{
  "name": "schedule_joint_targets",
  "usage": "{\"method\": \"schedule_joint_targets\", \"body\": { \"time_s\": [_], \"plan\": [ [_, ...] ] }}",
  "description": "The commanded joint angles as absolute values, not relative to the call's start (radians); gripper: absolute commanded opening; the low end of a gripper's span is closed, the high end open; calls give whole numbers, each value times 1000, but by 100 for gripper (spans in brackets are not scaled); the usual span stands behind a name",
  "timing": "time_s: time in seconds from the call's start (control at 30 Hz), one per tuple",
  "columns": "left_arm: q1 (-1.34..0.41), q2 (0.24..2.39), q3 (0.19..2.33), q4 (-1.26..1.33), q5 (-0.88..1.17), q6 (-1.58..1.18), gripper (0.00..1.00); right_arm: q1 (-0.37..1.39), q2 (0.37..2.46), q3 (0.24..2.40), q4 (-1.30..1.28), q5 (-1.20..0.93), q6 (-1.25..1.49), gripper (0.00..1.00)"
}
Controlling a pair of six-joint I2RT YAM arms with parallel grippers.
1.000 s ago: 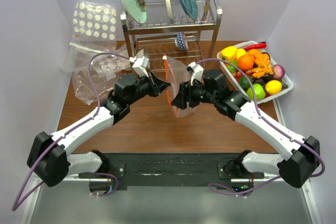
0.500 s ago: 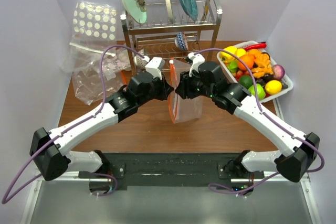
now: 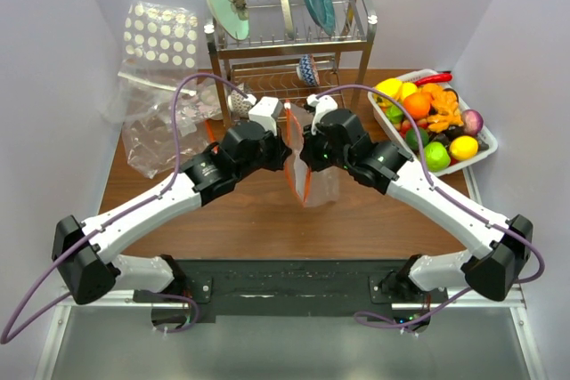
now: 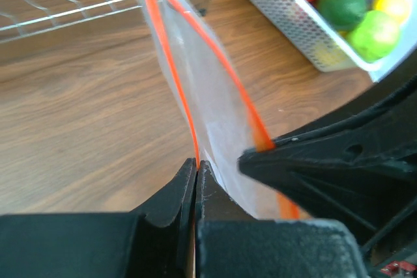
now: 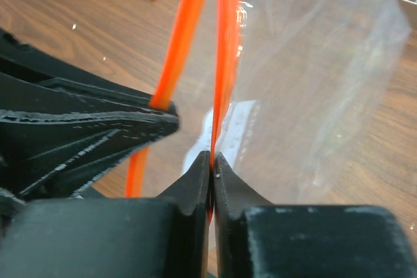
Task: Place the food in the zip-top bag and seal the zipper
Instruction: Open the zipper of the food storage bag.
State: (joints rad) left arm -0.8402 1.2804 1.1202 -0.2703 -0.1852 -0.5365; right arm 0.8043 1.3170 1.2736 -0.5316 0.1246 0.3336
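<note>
Because the bag (image 5: 326,63) looks thin, limp and slippery, I pinch its stiffer zipper (image 5: 181,37), left end effector (image 4: 196,164) and right end effector (image 5: 212,157) each clamped on one lip.

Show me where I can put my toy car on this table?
The bare wood in front, between the two arms, nearer than the zip-top bag, is free. Crowded: clear bags back left, dish rack behind, food tray right, left gripper and right gripper pinching the bag in the middle.
</note>
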Motion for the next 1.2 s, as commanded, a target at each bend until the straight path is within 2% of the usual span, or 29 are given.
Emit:
{"method": "schedule_joint_targets", "body": {
  "time_s": [0.0, 0.2, 0.4, 0.5, 0.77, 0.97, 1.0, 1.03, 1.17],
  "plan": [
    [-847, 1288, 1303, -421, -325, -463, 0, 807, 1308, 1325, -491, 144, 354, 0],
    [-857, 1383, 1624, -843, -413, -434, 0, 807, 1365, 1279, -260, -123, 460, 0],
    [-868, 1425, 1714, -1107, -554, -503, 0, 807, 1483, 1215, 39, -324, 621, 0],
    [-870, 1414, 1628, -1069, -569, -492, 0, 807, 1519, 1171, 104, -310, 656, 0],
    [-862, 1440, 1289, -717, -431, -486, 0, 807, 1560, 994, 117, -149, 632, 0],
    [-859, 1542, 1209, -606, -414, -508, 0, 807, 1536, 876, 92, -11, 608, 1],
    [-861, 1543, 1203, -585, -422, -515, 0, 807, 1526, 852, 92, -2, 606, 2],
    [-861, 1542, 1198, -574, -423, -517, 0, 807, 1522, 844, 86, 18, 603, 9],
    [-854, 1526, 1193, -555, -422, -508, 0, 802, 1517, 824, 66, 72, 581, 11]
  ]
}}
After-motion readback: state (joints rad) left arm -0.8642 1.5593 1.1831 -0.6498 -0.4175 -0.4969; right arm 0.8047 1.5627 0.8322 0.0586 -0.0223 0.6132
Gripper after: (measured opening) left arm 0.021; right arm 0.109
